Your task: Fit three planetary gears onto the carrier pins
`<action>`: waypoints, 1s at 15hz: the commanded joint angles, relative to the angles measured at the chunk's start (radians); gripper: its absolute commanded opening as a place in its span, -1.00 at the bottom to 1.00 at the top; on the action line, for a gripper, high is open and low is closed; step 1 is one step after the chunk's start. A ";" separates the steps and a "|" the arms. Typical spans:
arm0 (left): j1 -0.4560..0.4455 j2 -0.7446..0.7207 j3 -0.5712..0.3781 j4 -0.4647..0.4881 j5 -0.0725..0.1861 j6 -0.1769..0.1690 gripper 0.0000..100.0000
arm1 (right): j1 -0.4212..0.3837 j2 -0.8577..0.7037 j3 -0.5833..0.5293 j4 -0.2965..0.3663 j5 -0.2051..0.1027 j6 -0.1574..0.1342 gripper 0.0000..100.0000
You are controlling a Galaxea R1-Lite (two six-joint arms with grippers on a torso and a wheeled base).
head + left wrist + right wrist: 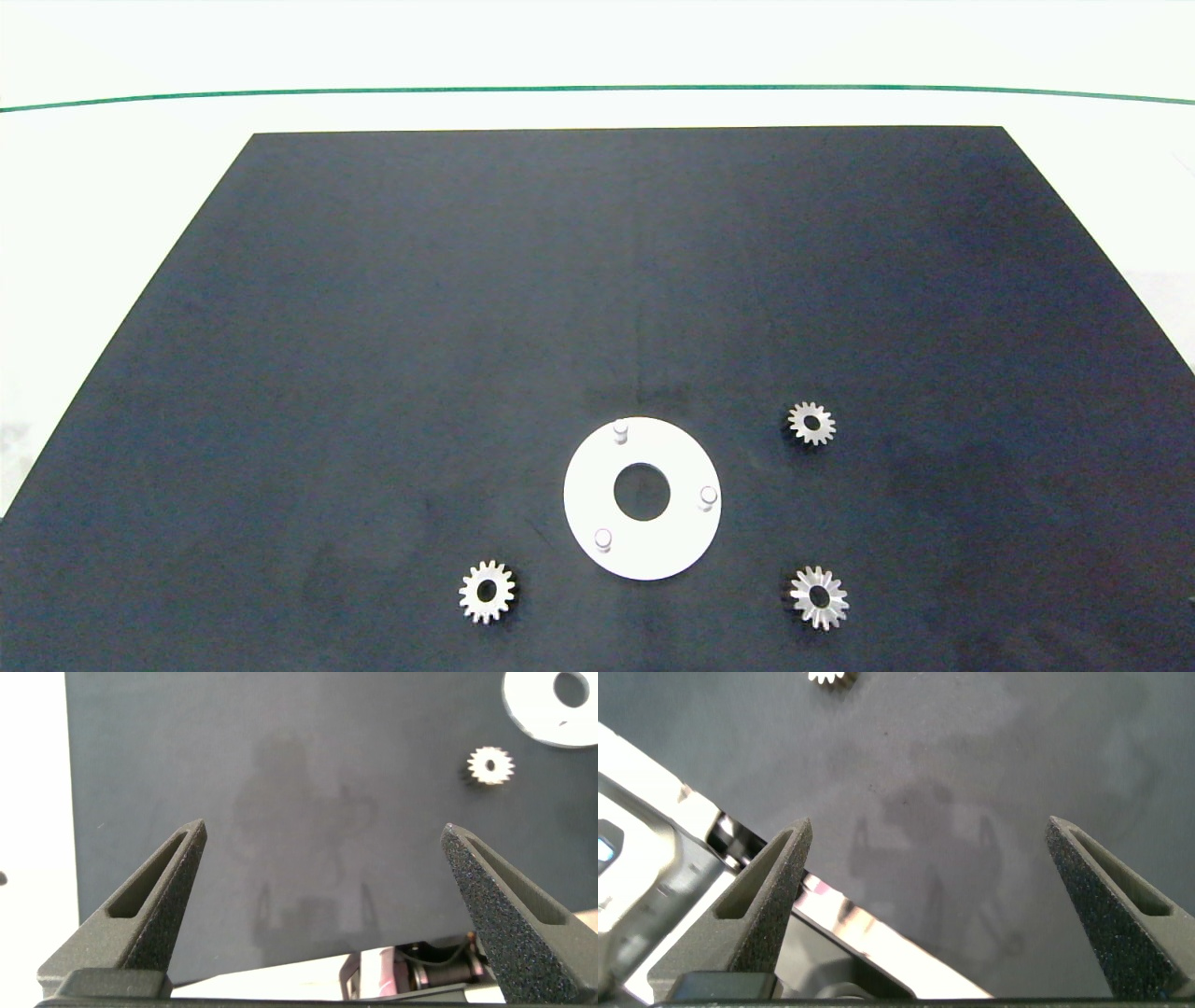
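Observation:
A flat white ring-shaped disc (597,495) lies on the black mat near its front edge, with three carrier pins (620,431) (708,497) (603,539) standing bare on it. Three silvery planetary gears lie flat on the mat: one front left (486,591), one right of the disc (811,423), one front right (819,597). Neither arm shows in the head view. My left gripper (322,849) hangs open over bare mat, with a gear (489,765) and the disc (537,714) beyond it. My right gripper (926,845) is open and empty above the mat's near edge, a gear (831,678) far ahead.
The black mat (373,327) covers most of a white table (112,187). A green line (597,90) runs across the table behind the mat. Parts of the robot's base (654,887) show below the mat edge in the right wrist view.

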 commanded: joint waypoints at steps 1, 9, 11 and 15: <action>0.074 0.008 -0.002 0.004 -0.009 0.037 1.00 | 0.009 0.089 -0.004 0.006 -0.005 -0.020 1.00; 0.061 0.000 -0.001 0.049 -0.012 0.064 1.00 | 0.162 0.348 -0.015 -0.100 -0.060 -0.028 1.00; 0.058 0.000 -0.001 0.049 -0.012 0.063 1.00 | 0.214 0.387 -0.016 -0.149 -0.104 -0.023 1.00; 0.058 -0.001 -0.001 0.049 -0.014 0.063 1.00 | 0.253 0.447 -0.019 -0.205 -0.112 -0.014 1.00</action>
